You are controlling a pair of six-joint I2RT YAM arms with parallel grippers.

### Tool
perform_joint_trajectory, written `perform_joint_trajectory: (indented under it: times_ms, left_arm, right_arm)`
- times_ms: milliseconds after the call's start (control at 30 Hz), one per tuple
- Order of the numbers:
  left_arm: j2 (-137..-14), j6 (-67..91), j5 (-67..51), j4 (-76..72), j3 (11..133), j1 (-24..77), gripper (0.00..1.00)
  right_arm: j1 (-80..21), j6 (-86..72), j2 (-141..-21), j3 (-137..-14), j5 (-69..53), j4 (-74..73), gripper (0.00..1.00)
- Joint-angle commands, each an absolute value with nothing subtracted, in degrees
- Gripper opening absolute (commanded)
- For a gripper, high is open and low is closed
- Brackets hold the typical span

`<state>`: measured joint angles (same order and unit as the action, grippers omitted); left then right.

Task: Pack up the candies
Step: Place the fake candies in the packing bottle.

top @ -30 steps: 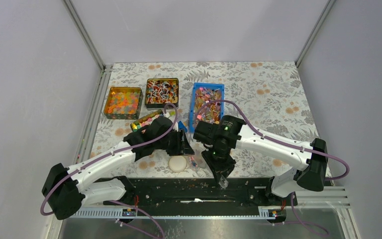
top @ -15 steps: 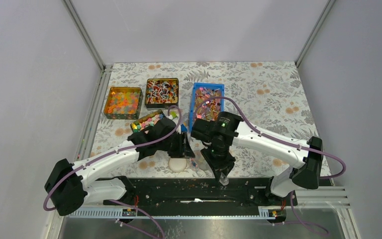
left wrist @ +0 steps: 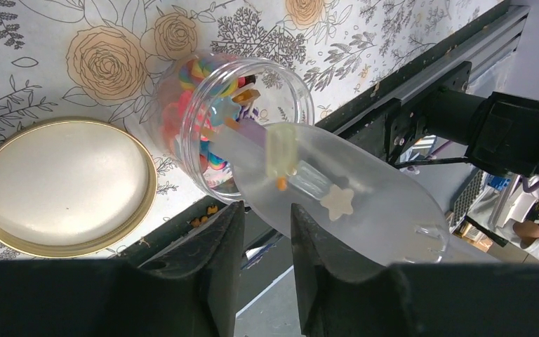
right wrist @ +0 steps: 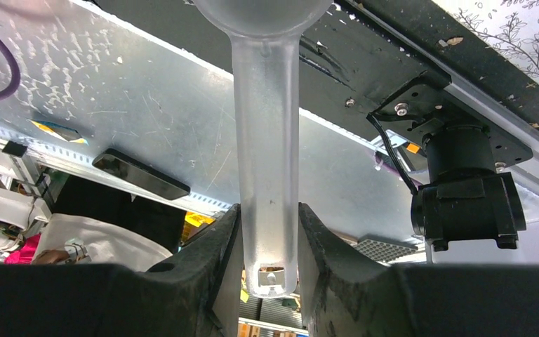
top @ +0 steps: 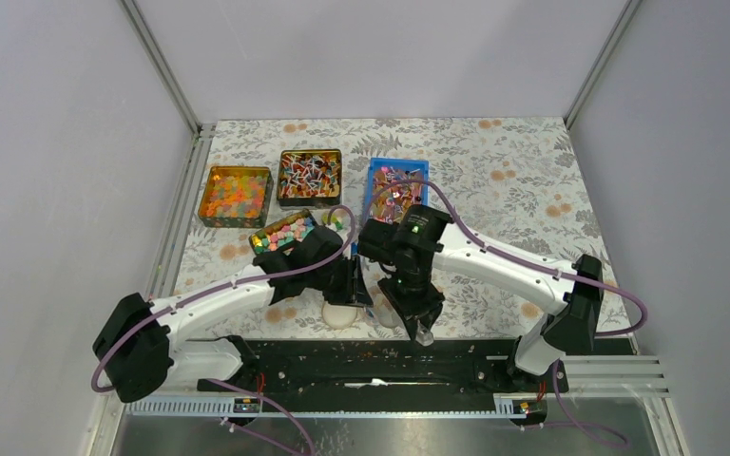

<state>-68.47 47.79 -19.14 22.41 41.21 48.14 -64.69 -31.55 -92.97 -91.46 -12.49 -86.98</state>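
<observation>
A clear jar (left wrist: 182, 133) stands upright on the flowered table, part full of bright candies (left wrist: 207, 105). A translucent scoop (left wrist: 365, 203), with my right gripper (right wrist: 267, 210) shut on its handle (right wrist: 265, 140), reaches into the jar's mouth. A pale star-shaped piece (left wrist: 337, 202) and an orange bit sit in the scoop. My left gripper (left wrist: 264, 207) stands open just short of the jar, with nothing between its fingers. From above, the jar (top: 386, 314) is largely hidden between the left gripper (top: 359, 290) and the right gripper (top: 418, 318). More candies fill a blue tray (top: 374, 190).
The jar's gold-rimmed lid (left wrist: 63, 184) lies flat beside it, and shows from above too (top: 339, 313). At the back left stand a tin of orange-yellow balls (top: 236, 196), a tin of wrapped sweets (top: 309, 177) and a small tray of pastel blocks (top: 283, 231). The black base rail (top: 371, 366) runs along the near edge.
My right arm has barely moved the scoop. My left gripper has come down slightly and its jaws have narrowed a little.
</observation>
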Motion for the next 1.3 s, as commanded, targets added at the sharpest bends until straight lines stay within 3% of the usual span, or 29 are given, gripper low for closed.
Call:
perform_joint_trajectory:
  times_ms: [0, 567, 833, 1267]
  left_arm:
    - [-69.18, 45.83, -21.36, 23.35, 42.55, 48.77, 0.3]
    - [-70.55, 43.04, -20.26, 26.19, 46.24, 49.03, 0.32]
    - [-69.03, 41.66, -16.94, 27.51, 49.83, 48.68, 0.61]
    - [-65.08, 40.62, -15.16, 26.14, 50.9, 40.11, 0.71]
  right_arm:
    - [-62.92, -31.42, -93.26, -95.17, -7.92, -92.69, 0.0]
    - [-61.88, -29.46, -93.75, -95.8, -9.03, -94.2, 0.0]
    - [-61.88, -27.42, -91.09, -92.81, -11.47, -94.01, 0.0]
    - [-61.74, -26.53, -88.9, -91.17, -14.24, -92.16, 0.0]
